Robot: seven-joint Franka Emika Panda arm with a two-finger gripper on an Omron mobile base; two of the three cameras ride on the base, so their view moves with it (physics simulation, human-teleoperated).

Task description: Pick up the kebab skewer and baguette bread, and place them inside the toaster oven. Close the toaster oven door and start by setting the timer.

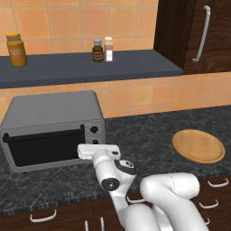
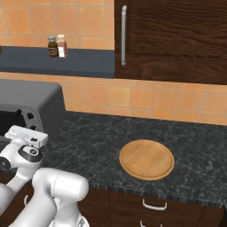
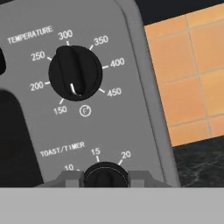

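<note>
The jaws point(image 3: 106, 178) are pinched on the timer knob point(image 3: 106, 174) of the toaster oven point(image 1: 49, 113), one finger on each flank of the dial, squarely in front of the hand so a wrist roll would turn it. Just above the jaws on the same panel sits the temperature knob point(image 3: 75, 72), untouched, its white pointer aimed down between the low marks. The toaster oven door point(image 1: 43, 146) stands upright against the oven front, off to the left of the jaws, which fits a hand now working the controls and not loading food. Through the dark glass nothing can be made out, so whether the kebab skewer and baguette bread lie on the rack inside cannot be told; the round wooden plate point(image 2: 146, 159), well away to the right of the jaws on the bench point(image 2: 97, 133), is bare. Judging by this, only the timer turn is left, and the grip wants to stay centred or the fingers may slip off the small knob.
</note>
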